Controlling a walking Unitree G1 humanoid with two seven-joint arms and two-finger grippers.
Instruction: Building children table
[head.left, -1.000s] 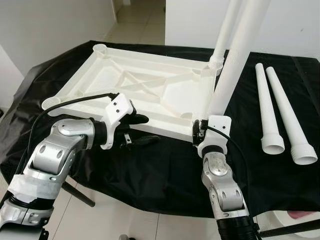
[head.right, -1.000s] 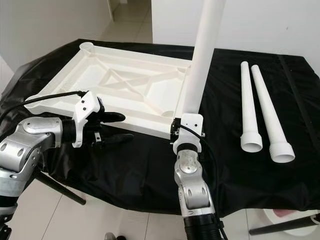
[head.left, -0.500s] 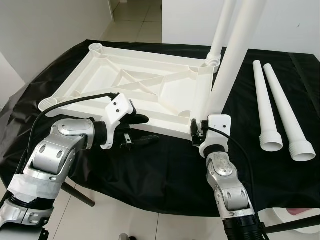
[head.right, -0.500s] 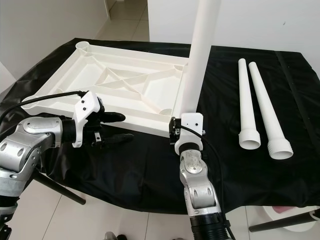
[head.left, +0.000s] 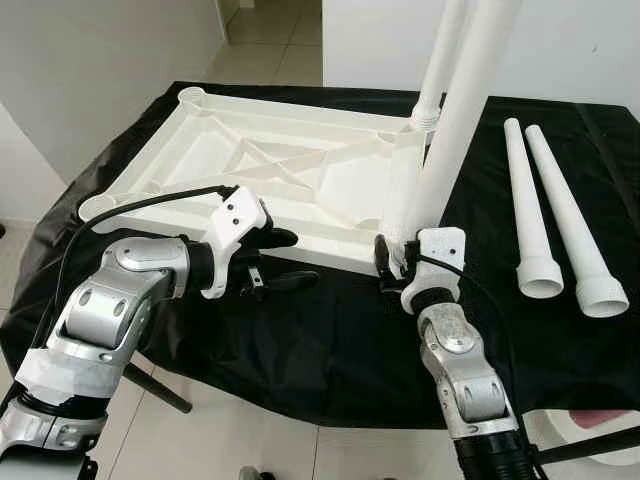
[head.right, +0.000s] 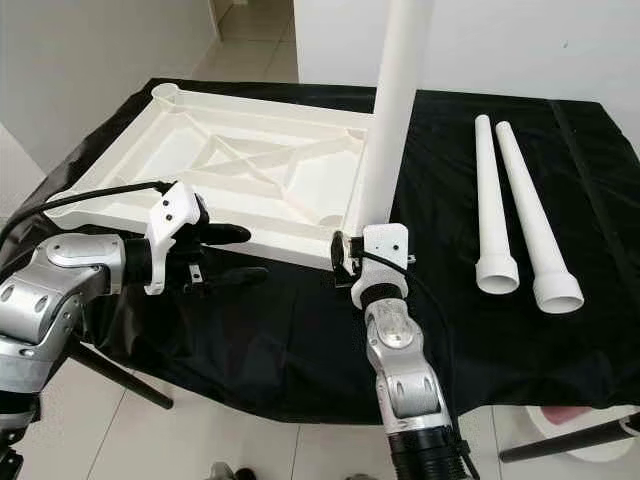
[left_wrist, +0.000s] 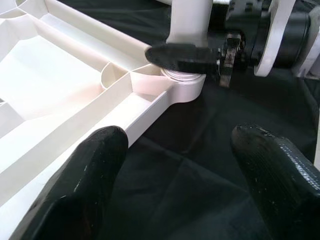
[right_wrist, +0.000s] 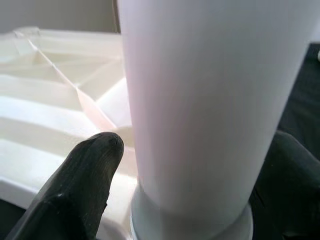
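Observation:
The white tabletop (head.left: 150, 175) lies upside down on a black cloth. One white leg (head.left: 445, 50) stands upright in its far right corner. My right gripper (head.left: 397, 262) is open around a second white leg (head.left: 455, 130), which stands upright. That leg's base sits at the near right corner socket (left_wrist: 186, 86). In the right wrist view the leg (right_wrist: 210, 100) sits between my fingers (right_wrist: 80, 190). My left gripper (head.left: 283, 261) is open at the tabletop's near edge, one finger over the rim and one above the cloth, holding nothing.
Two loose white legs (head.left: 525, 205) (head.left: 570, 220) lie side by side on the cloth at the right. The black cloth (head.left: 330, 340) hangs over the near table edge above a tiled floor. A white wall (head.left: 90, 60) stands at the left.
My right gripper has opened and moved up slightly around the leg, whose base is still in the near right corner socket. The camera has tipped a little. The left gripper has not moved.

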